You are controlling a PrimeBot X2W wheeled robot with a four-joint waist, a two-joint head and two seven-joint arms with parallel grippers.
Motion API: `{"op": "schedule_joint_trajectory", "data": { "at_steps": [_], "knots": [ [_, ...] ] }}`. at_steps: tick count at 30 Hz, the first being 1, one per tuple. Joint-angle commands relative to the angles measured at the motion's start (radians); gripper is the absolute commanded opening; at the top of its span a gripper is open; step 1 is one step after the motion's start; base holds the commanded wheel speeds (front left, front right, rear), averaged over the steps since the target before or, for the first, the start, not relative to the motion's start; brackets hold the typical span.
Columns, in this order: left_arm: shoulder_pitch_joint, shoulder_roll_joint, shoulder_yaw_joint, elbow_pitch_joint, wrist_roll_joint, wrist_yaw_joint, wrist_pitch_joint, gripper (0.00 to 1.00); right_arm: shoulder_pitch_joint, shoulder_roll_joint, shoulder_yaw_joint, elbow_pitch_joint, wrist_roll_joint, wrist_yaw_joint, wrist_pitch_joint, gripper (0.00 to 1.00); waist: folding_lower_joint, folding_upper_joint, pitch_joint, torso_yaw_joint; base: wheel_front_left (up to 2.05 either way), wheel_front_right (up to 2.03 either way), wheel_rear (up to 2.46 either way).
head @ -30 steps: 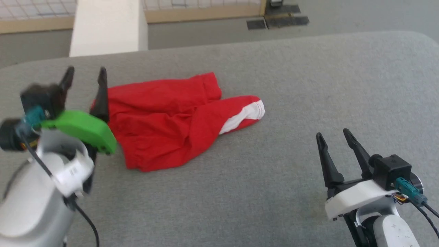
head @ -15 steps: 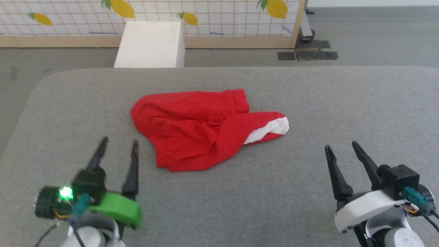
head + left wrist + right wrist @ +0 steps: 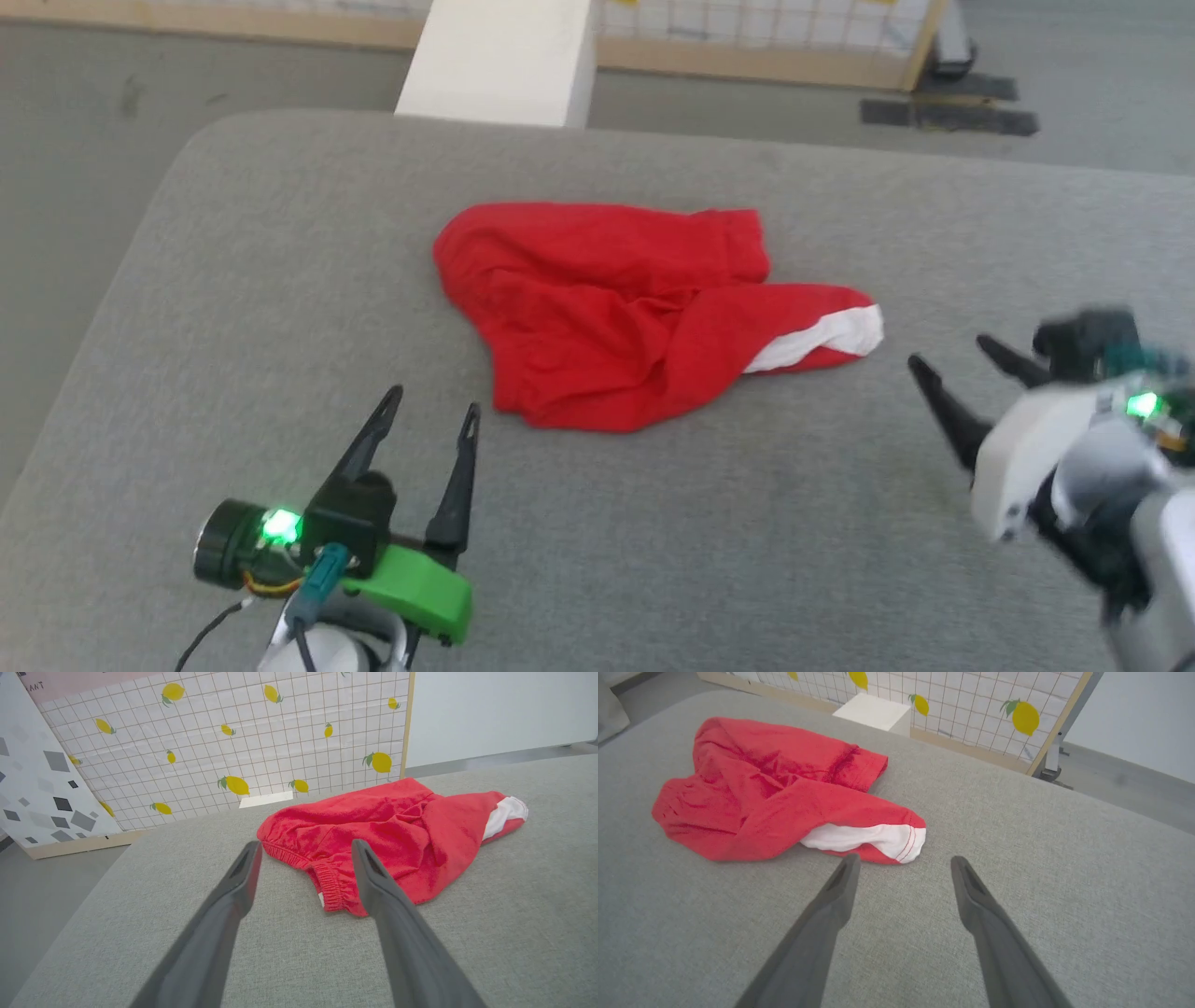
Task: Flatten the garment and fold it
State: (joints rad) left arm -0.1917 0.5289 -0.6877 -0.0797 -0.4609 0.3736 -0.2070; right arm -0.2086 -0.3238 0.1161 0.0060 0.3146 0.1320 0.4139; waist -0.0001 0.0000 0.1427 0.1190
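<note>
Head view: garment (image 3: 644, 317) between left fingers (image 3: 457, 485) and right fingers (image 3: 950, 415); both pairs apart, empty

Staged test room, lemon-print partition (image 3: 280, 732)

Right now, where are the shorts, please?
Head view: the shorts lie centred on the grey surface, ahead of the left gripper, left of the right gripper.

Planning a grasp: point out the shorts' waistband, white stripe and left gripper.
waistband (image 3: 327, 883), left wrist view, gathered elastic edge.
white stripe (image 3: 866, 840), right wrist view, panel's middle.
left gripper (image 3: 435, 399), head view, between fingertips.
</note>
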Motion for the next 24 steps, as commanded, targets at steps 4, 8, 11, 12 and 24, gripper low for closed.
{"op": "schedule_joint_trajectory", "data": {
  "at_steps": [4, 8, 11, 12, 24],
  "knots": [
    [-0.051, -0.032, -0.009, 0.016, 0.015, -0.016, -0.011, 1.0, -0.16, -0.061, -0.002, 0.074, 0.104, -0.001, 0.209, 1.0, 0.0001, 0.0, 0.129, 0.13, 0.0, 0.0, 0.0],
    [-0.073, -0.057, -0.008, 0.025, 0.013, -0.021, -0.022, 1.0, -0.267, -0.084, -0.002, 0.149, 0.141, -0.001, 0.381, 1.0, 0.0001, 0.0, 0.171, 0.177, 0.0, 0.0, 0.0],
    [-0.086, -0.074, -0.01, 0.033, 0.015, -0.026, -0.028, 1.0, -0.318, -0.096, -0.008, 0.201, 0.143, -0.001, 0.47, 1.0, 0.0001, 0.0, 0.196, 0.21, 0.0, 0.0, 0.0],
    [-0.091, -0.079, -0.011, 0.036, 0.015, -0.028, -0.03, 1.0, -0.333, -0.098, -0.012, 0.219, 0.137, -0.001, 0.496, 1.0, 0.0001, 0.0, 0.204, 0.219, 0.0, 0.0, 0.0],
    [-0.102, -0.117, -0.015, 0.068, 0.019, -0.037, -0.045, 1.0, -0.342, -0.118, 0.035, 0.292, 0.074, -0.001, 0.521, 1.0, 0.0001, 0.0, 0.244, 0.265, 0.0, 0.0, 0.0]
  ]
}}
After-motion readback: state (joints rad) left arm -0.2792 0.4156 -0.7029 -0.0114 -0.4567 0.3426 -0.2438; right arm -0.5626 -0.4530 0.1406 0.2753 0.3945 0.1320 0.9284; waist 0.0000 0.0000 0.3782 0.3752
